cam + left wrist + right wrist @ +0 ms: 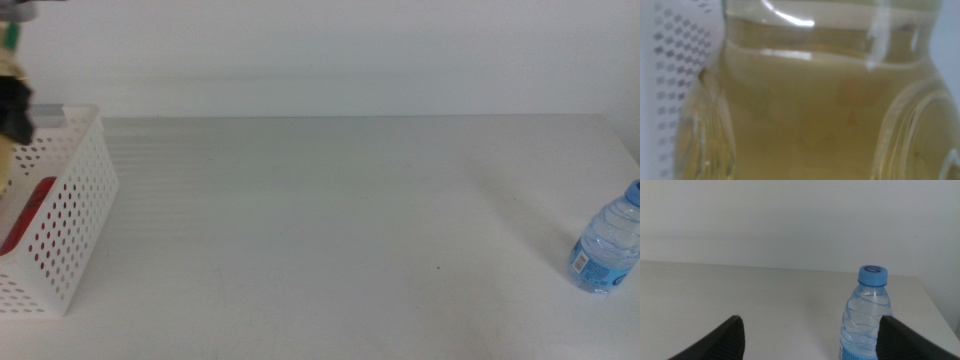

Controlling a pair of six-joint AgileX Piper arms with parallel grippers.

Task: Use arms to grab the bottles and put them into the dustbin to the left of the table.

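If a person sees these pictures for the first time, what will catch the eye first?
The left wrist view is almost filled by a yellow juice bottle, very close, with the white basket beside it. That basket stands at the table's left edge with something red inside. Far right stands a small water bottle with a blue cap, beyond the open jaws of the right gripper.

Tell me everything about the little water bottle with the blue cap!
The water bottle is small, made of clear ribbed plastic, with a round blue cap on top and a blue label low on its body. It looks full of clear water. It stands upright on the white table, near the right edge, far from the white basket. Nothing touches it. The right pincer is open, its dark jaws spread wide, the bottle well beyond them.
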